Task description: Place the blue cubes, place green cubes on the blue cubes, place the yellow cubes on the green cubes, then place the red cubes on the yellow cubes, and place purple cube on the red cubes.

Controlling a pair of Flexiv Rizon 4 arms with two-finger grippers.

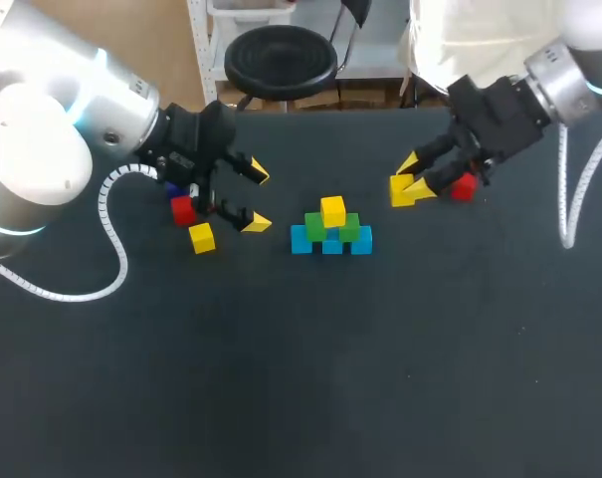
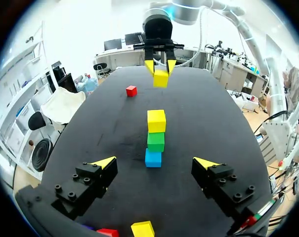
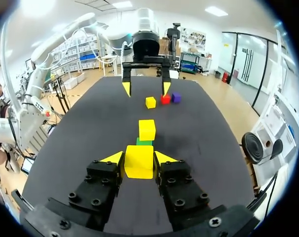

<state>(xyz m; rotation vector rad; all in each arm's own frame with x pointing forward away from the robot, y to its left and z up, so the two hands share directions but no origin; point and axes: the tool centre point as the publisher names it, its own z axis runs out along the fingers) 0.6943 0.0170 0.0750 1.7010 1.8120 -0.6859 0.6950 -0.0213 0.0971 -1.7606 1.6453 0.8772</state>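
A small pyramid stands mid-table: blue cubes (image 1: 330, 244) at the base, green cubes (image 1: 330, 229) on them and one yellow cube (image 1: 332, 210) on top. My right gripper (image 1: 408, 185) is to the right of the pyramid, shut on a second yellow cube (image 3: 139, 161), held above the table. A red cube (image 1: 463, 186) lies just beside it. My left gripper (image 1: 256, 197) stands open and empty left of the pyramid. Near it lie a red cube (image 1: 183, 209), a yellow cube (image 1: 202, 237) and a purple cube (image 3: 176, 97).
The black table (image 1: 310, 368) spreads wide in front of the pyramid. A white coiled cable (image 1: 116, 269) from my left arm hangs over its left part.
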